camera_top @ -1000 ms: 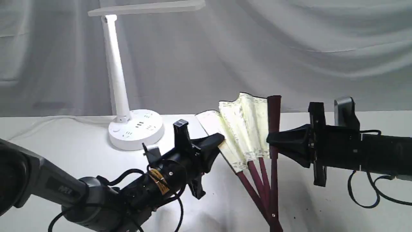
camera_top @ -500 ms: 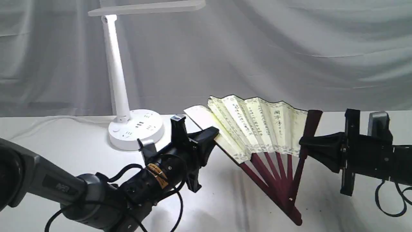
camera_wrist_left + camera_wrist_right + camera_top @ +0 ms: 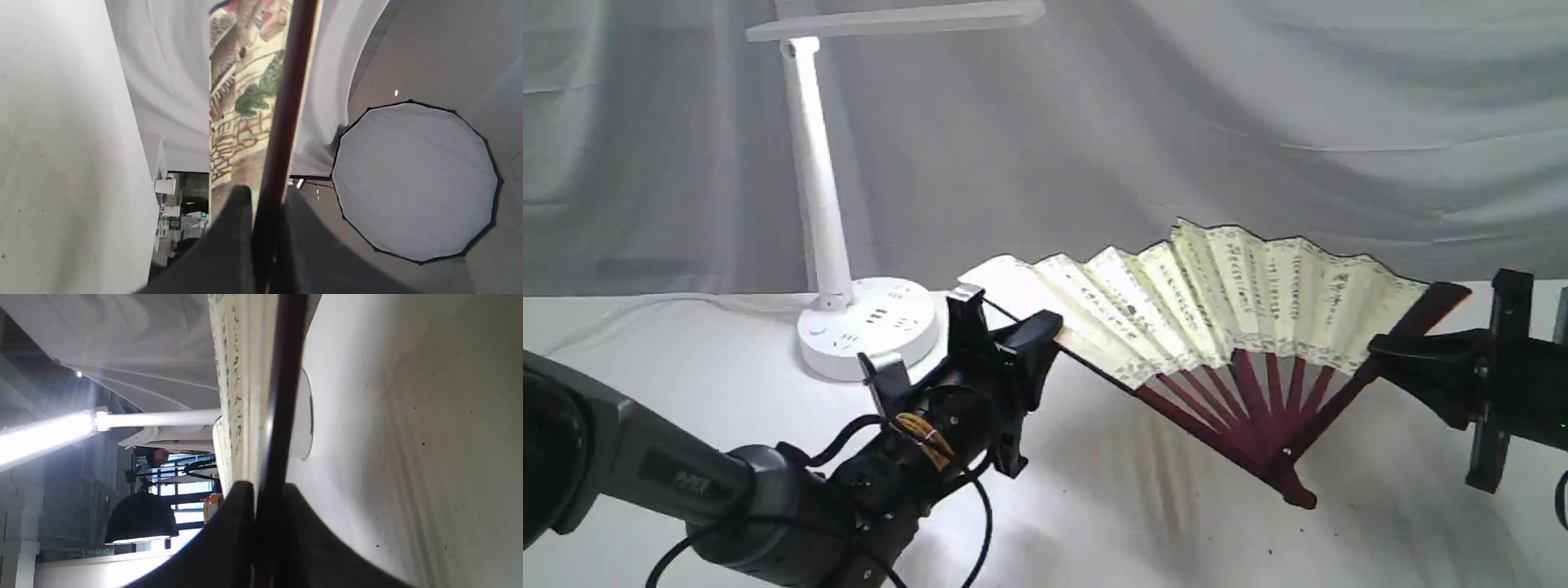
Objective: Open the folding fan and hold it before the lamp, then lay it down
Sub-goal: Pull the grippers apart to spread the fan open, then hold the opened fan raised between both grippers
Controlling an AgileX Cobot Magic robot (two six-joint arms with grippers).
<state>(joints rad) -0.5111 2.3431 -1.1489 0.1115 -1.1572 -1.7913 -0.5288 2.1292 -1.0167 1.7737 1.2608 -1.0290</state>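
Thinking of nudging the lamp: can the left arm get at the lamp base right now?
Probably not yet: the left gripper is shut on an end rib of the folding fan. The lamp stands close beside it, with nothing seemingly between.

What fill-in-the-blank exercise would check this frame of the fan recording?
1. The fan is spread ____.
2. The left gripper and right gripper are each shut on an outer ____ of the fan.
3. In the exterior view, the lamp stands to the ____ of the fan.
4. The fan's pivot end points ____ toward the table.
Missing words: open; rib; left; down.
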